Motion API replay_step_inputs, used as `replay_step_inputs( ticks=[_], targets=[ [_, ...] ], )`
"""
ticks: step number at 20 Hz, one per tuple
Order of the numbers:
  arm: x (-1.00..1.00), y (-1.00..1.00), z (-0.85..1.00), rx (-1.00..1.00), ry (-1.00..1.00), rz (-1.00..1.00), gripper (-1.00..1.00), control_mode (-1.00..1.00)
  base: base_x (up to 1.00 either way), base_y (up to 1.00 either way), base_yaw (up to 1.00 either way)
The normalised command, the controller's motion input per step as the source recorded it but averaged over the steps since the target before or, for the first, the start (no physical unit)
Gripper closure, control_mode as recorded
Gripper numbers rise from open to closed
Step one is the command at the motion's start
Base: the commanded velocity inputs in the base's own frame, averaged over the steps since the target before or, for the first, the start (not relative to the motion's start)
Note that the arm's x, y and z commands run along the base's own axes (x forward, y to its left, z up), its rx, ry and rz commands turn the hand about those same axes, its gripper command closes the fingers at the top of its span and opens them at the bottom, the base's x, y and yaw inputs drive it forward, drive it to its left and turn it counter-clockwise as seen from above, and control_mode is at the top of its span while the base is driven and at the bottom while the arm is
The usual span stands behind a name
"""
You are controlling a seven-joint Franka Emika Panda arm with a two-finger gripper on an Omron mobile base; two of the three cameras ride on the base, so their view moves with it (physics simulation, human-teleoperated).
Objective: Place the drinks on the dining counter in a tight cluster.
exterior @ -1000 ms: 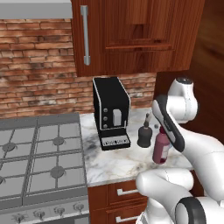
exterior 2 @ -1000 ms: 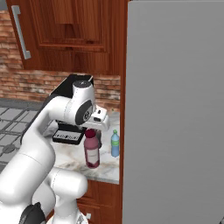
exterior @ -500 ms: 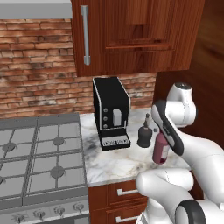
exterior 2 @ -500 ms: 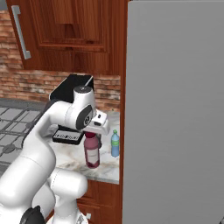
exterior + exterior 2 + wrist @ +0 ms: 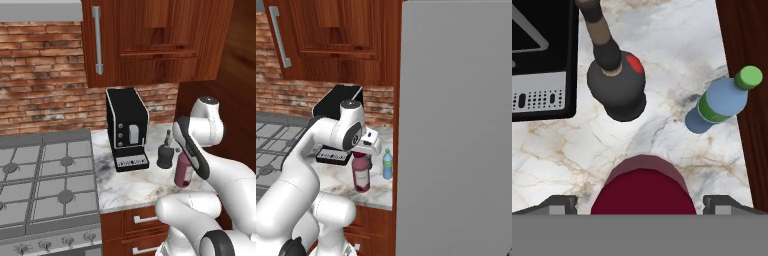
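Three drinks stand on a small marble worktop (image 5: 131, 186). The tall maroon bottle (image 5: 361, 176) (image 5: 183, 173) is nearest the front; its dark red cap (image 5: 643, 192) sits low in the hand view. My gripper (image 5: 643, 202) (image 5: 363, 152) hangs open straight above it, one fingertip (image 5: 562, 202) on each side of the cap and apart from it. Behind stands the squat black thin-necked bottle (image 5: 617, 86) (image 5: 165, 154). The small blue green-capped bottle (image 5: 719, 102) (image 5: 387, 164) stands by the wooden side wall. The dining counter is out of view.
A black coffee machine (image 5: 127, 128) stands at the worktop's back left, close to the black bottle. A gas hob (image 5: 45, 180) adjoins on the left. Wood cabinets (image 5: 150, 40) hang overhead. A tall grey panel (image 5: 456, 125) and a wooden wall (image 5: 747, 50) close the right side.
The arm has sunk a little, bringing the hand slightly lower over the maroon bottle. The jaws stay open and the bottles have not moved.
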Motion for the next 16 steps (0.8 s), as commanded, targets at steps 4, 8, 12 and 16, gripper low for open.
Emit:
replay_step_inputs(
  ticks=[4,8,12,16],
  targets=[
    [0.00,0.00,0.00,0.00,0.00,0.00,1.00,-1.00,0.00,0.00,0.00],
    [0.00,0.00,0.00,0.00,0.00,0.00,1.00,-1.00,0.00,0.00,0.00],
    [-0.01,0.00,0.00,0.00,0.00,0.00,1.00,-1.00,0.00,0.00,0.00],
    [-0.09,0.00,0.37,0.00,-0.01,0.00,1.00,-1.00,0.00,0.00,0.00]
  ],
)
